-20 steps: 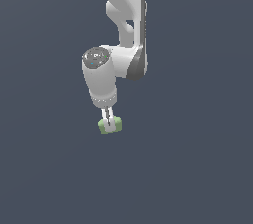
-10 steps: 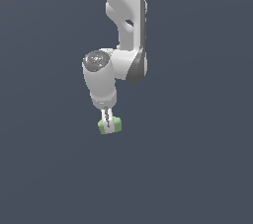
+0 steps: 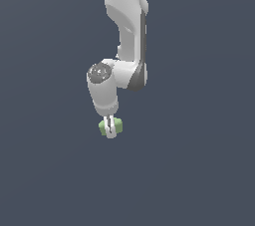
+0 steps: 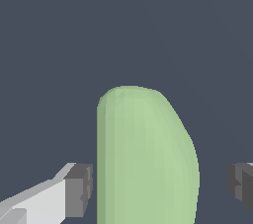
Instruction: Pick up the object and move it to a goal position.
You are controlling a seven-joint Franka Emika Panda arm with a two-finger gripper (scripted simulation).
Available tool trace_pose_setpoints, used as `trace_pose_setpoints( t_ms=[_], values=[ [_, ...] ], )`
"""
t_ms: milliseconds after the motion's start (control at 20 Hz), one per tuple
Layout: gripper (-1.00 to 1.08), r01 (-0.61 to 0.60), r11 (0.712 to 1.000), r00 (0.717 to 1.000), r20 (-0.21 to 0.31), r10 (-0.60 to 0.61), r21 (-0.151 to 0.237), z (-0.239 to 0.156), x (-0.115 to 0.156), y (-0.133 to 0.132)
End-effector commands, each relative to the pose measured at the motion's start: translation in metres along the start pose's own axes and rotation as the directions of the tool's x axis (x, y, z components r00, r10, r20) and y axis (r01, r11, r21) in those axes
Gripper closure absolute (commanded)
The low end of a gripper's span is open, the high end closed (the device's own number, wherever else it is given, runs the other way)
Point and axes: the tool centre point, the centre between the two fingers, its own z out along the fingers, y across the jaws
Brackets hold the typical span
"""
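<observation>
The object [image 3: 103, 127] is a small pale green rounded lump on the dark grey floor in the exterior view, below the white arm. My gripper [image 3: 110, 130] points down and stands around it. In the wrist view the object [image 4: 148, 154] sits between the two dark finger pads. One pad [image 4: 79, 188] is almost against its flat side. The other pad [image 4: 239, 186] stands apart from its rounded side with a clear gap. The gripper [image 4: 159, 188] is open, not clamped on the object.
The plain dark grey floor [image 3: 199, 170] lies all around. The white arm [image 3: 127, 31] rises from the gripper toward the top of the exterior view. No goal marker shows.
The wrist has come down toward the object, so the hand stands lower over it. The object has stayed where it was.
</observation>
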Motion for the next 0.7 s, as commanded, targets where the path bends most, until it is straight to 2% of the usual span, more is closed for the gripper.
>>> trace_pose_setpoints(
  t_ms=[0,50,650],
  values=[
    [-0.92,0.000,1.000,1.000,0.000,0.000,0.002,0.0018,0.0002,-0.0011],
    [1.08,0.000,1.000,1.000,0.000,0.000,0.002,0.0018,0.0002,-0.0011],
    [1.08,0.000,1.000,1.000,0.000,0.000,0.002,0.0007,0.0009,-0.0017]
  ],
)
